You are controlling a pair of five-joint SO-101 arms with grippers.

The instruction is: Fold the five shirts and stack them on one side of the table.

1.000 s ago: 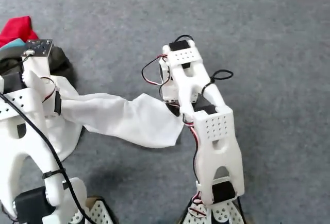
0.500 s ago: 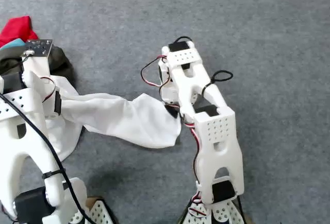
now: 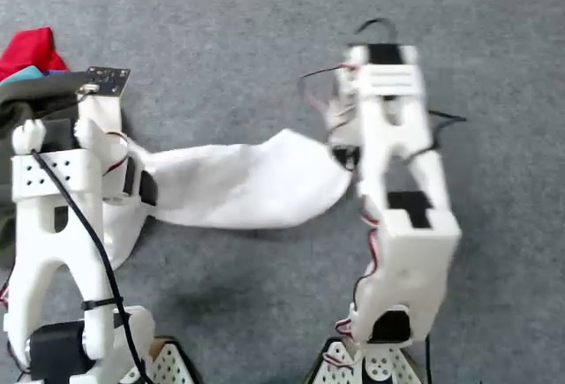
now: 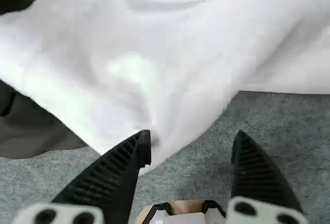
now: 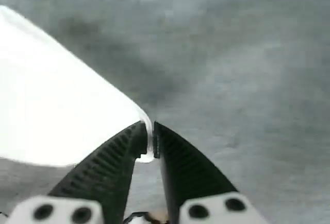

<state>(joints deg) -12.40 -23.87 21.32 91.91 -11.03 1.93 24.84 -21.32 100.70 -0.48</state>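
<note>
A white shirt (image 3: 238, 181) lies stretched across the grey table between the two arms. My right gripper (image 3: 342, 156) is at the shirt's right end. In the right wrist view this gripper (image 5: 149, 139) is shut, pinching the edge of the white shirt (image 5: 46, 105). My left gripper (image 3: 141, 185) is at the shirt's left end. Its wrist view shows the left gripper (image 4: 192, 141) open, the jaws wide apart just over the white shirt (image 4: 154, 54), one fingertip (image 4: 143, 142) at the cloth's edge.
A pile of other shirts sits at the far left: a red one (image 3: 31, 48), a teal strip (image 3: 22, 75) and a dark one (image 3: 35, 106), also under the white cloth as dark fabric (image 4: 31, 131). Bare grey table (image 3: 494, 93) spreads to the right.
The right arm has swung right and farther back with the shirt's edge, drawing the shirt out flatter. The left arm has shifted a little to the right.
</note>
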